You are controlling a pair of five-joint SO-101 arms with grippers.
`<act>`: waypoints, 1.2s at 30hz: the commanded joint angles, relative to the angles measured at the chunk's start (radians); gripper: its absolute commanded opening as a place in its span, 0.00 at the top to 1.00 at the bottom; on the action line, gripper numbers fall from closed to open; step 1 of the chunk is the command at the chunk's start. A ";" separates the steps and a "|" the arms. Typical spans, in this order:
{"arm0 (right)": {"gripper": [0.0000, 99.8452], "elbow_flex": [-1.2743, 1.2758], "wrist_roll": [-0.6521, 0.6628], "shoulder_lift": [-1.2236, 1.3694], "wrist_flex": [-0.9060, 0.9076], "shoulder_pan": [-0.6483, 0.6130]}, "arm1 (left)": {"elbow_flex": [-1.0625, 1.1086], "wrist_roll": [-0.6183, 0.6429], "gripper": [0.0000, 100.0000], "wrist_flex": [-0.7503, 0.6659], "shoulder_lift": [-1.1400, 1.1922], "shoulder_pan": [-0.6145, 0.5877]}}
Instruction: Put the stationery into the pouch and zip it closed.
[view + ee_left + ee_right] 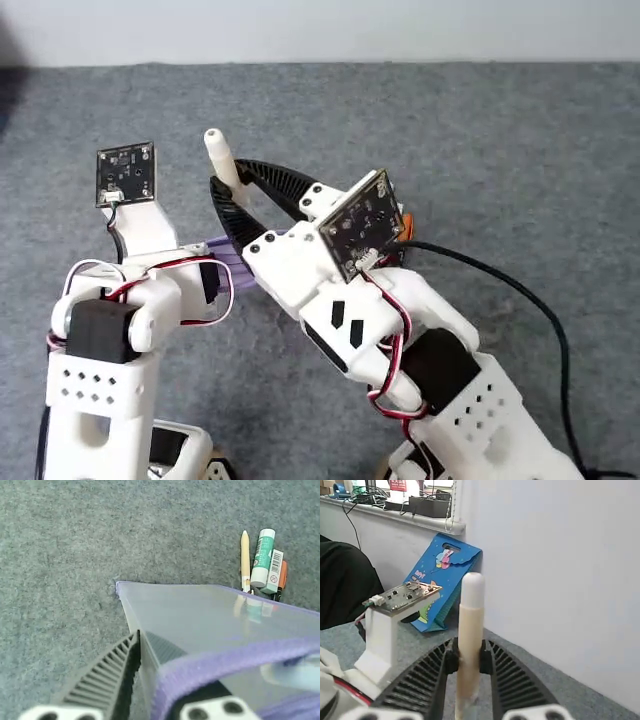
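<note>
Gripping a cream-coloured plastic pen (470, 625) with a white rounded cap, the right arm's fingers (455, 661) are closed on its barrel from both sides. The pen stands upright between the two black ribbed fingers, with the cap pointing up. From above I see this pen (219, 152) raised over the grey felt-like counter (500, 140), near the middle and a little toward the far side.

The left arm's fingers (136, 647) are closed on the translucent plastic pouch with a purple zipper band (200, 615). One black finger is on the outer side of the pouch wall, and the other shows through the plastic on the inner side. The pouch stretches away from these fingers over the counter, and its far corner rests on the grey surface. In the high view only a purple strip of the pouch (228, 252) appears between the two arms.

More stationery lies on the counter just beyond the far edge of the pouch: a thin cream pencil (244, 555), a green-and-white glue stick (262, 555) and an orange marker (282, 575), close together side by side. Their faint reflections show in the clear plastic.

Behind the counter a blue paper gift bag (442, 580) leans against the white wall.
</note>
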 commanded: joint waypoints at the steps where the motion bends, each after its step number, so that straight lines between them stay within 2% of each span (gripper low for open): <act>1: 0.99 0.015 0.020 -0.050 -0.002 -0.010 | 0.004 0.011 0.99 -0.021 0.023 0.009; 4: 0.97 0.026 0.058 -0.051 0.097 -0.018 | 0.002 0.011 0.99 -0.021 0.028 0.009; 9: 0.83 0.015 0.058 -0.053 0.139 -0.019 | 0.005 0.011 0.99 -0.031 0.028 0.009; 17: 0.89 -0.081 0.058 -0.048 0.140 0.007 | 0.005 0.011 0.99 -0.035 0.023 0.008; 21: 0.92 -0.103 0.049 -0.039 0.142 0.148 | 0.002 0.011 0.99 -0.034 0.021 0.005; 26: 0.99 -0.107 -0.094 0.030 0.263 0.409 | 0.002 0.011 0.99 -0.031 0.021 0.003; 29: 0.99 -0.107 -0.153 0.127 0.338 0.544 | 0.002 0.011 0.99 -0.029 0.021 0.003; 33: 0.99 -0.153 -0.210 0.295 0.412 0.654 | 0.002 0.011 0.99 -0.029 0.020 0.003; 36: 0.99 -0.256 -0.230 0.460 0.501 0.693 | 0.002 0.011 0.99 -0.029 0.020 0.003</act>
